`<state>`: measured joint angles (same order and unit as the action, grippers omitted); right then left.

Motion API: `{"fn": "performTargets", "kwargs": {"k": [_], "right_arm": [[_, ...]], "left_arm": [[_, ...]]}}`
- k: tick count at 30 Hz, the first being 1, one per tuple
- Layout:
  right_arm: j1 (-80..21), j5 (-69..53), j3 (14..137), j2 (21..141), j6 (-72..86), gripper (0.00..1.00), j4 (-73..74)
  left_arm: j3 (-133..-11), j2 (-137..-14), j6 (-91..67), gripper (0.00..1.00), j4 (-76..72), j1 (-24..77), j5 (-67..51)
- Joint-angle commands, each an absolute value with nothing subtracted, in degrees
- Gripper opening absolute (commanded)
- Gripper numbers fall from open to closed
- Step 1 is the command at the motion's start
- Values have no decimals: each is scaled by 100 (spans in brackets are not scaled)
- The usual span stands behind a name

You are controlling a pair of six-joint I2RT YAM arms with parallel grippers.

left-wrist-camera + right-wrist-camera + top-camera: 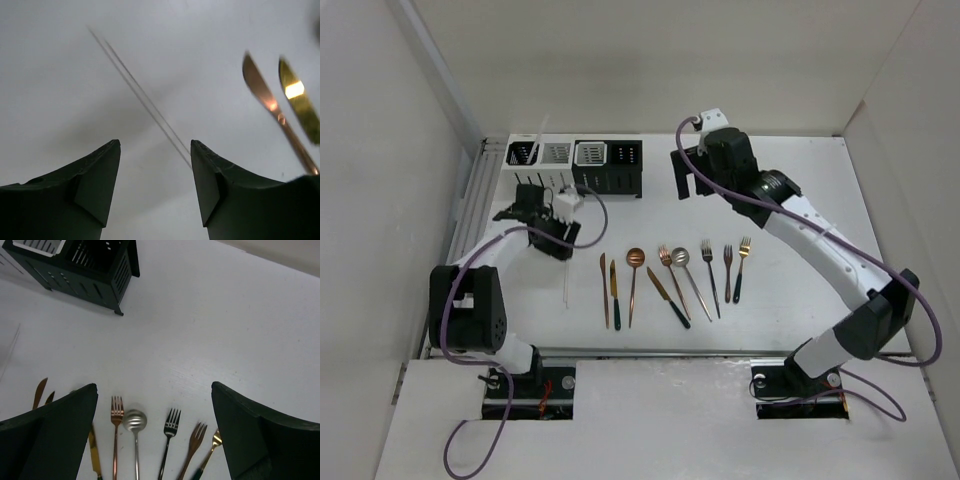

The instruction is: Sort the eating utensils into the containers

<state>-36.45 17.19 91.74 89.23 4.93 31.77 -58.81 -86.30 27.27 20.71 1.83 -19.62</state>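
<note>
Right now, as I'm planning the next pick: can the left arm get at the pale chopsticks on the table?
Probably yes: its open fingers hang just over the chopsticks, with nothing lying between.

The copper knife and gold knife blur and run off-frame; the chopsticks end behind the right pincer.

no readable text, no labels, no numbers
</note>
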Motion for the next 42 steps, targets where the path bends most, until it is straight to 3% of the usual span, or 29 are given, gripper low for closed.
{"fn": "performTargets", "kwargs": {"k": [1, 9, 24, 30, 38, 42], "right_arm": [[-3770, 1881, 8886, 8378, 835, 100, 3084], [-3823, 2100, 8271, 7691, 1257, 100, 3146], [-3823, 2425, 8016, 7374, 1318, 100, 3199], [-3823, 2531, 8139, 7374, 1213, 100, 3305], [-3823, 2725, 8191, 7374, 1160, 100, 3410], [-3823, 2725, 8305, 7436, 1099, 100, 3410]], "left_arm": [[-5178, -8280, 3172, 55, 2321, 351, -1617], [-4404, -8227, 3243, 44, 1828, 668, -949], [-4395, -8218, 2900, 43, 1600, 606, -1283], [-4333, -8587, 2900, 33, 1397, 606, -914], [-4587, -8500, 2681, 33, 1503, 668, -1072], [-4816, -8306, 2681, 40, 1748, 501, -1370]]}}
